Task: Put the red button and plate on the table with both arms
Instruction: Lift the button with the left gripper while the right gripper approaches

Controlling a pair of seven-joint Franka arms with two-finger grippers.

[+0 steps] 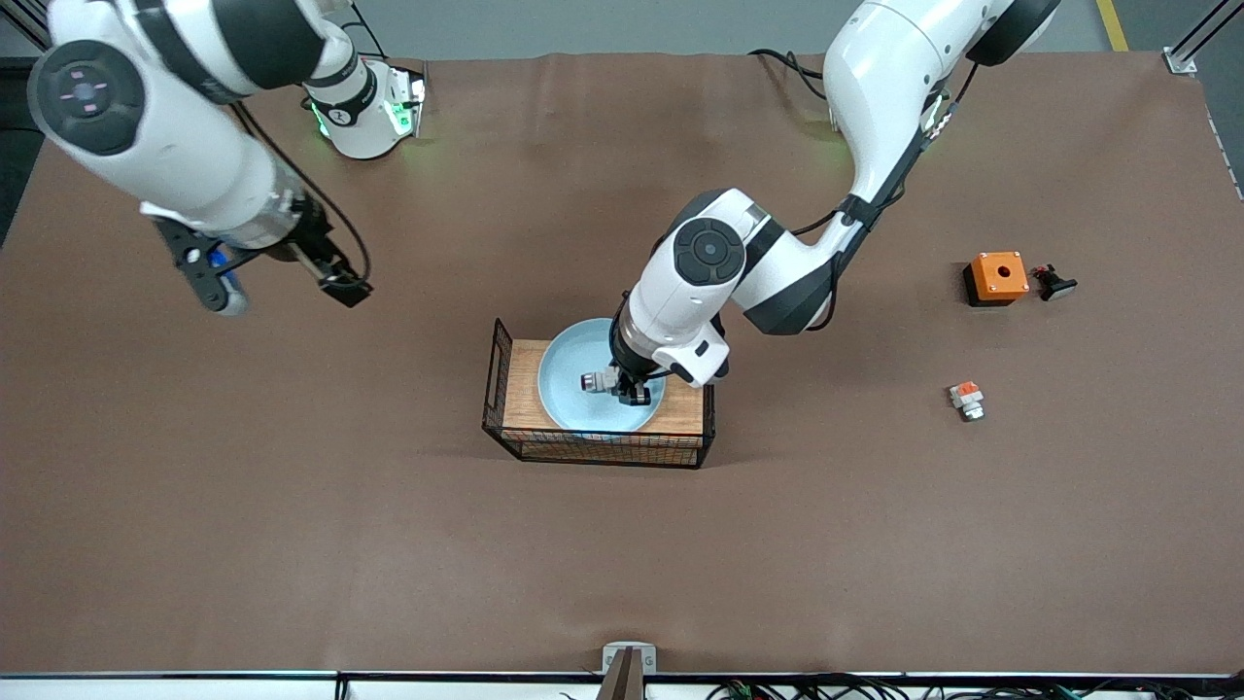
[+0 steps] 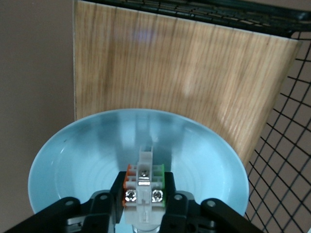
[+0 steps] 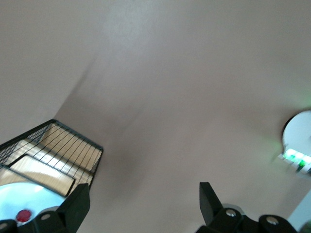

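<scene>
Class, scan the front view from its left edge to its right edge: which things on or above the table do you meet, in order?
Right claw → wire rack → plate → red button in the left claw → orange-topped part → orange box → black part.

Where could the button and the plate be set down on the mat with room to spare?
The widest bare stretch of table lies nearer the camera than the rack. More lies between the rack and the orange-topped part. The rack top is crowded: the plate fills it, with the left gripper shut on the red button. The right gripper hangs open over bare mat.
</scene>
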